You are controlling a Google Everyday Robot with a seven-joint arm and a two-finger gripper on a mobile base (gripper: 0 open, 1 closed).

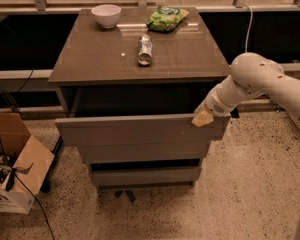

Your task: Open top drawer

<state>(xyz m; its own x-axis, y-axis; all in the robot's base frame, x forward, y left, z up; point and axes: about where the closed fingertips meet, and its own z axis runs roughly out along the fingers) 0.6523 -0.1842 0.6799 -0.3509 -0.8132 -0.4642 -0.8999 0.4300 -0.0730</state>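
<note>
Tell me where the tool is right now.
In the camera view, the tool is right of centre, at the right end of the pulled-out top drawer, on its front panel's upper edge, just below the cabinet top.

The gripper (202,118) sits at the right end of the top drawer (140,130) front, which juts out below the counter (90,59). Open floor (250,184) lies to the right; a cardboard box (17,159) crowds the left.

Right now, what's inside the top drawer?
The top drawer stands pulled out, but its inside is all dark shadow under the tabletop, and its front hides the bottom, so I cannot tell what is in it. The gripper is at the front's upper right corner.
</note>
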